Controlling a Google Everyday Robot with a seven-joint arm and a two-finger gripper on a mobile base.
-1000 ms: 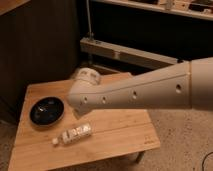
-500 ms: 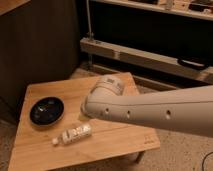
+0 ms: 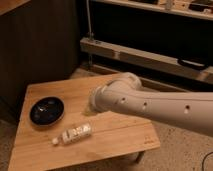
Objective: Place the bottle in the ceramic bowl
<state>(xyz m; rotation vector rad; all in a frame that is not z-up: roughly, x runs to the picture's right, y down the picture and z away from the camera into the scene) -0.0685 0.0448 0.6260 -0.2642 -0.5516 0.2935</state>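
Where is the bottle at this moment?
In the camera view the bottle lies on its side on the front left of the table, beside the ceramic bowl. The gripper is partly visible.

Your count on counter: one bottle, one white cap on it; one ceramic bowl; two items total; one counter. You see one arm; three small dark holes along its shell; gripper partly hidden behind arm's rounded end, above counter's middle, so left out of your tally.
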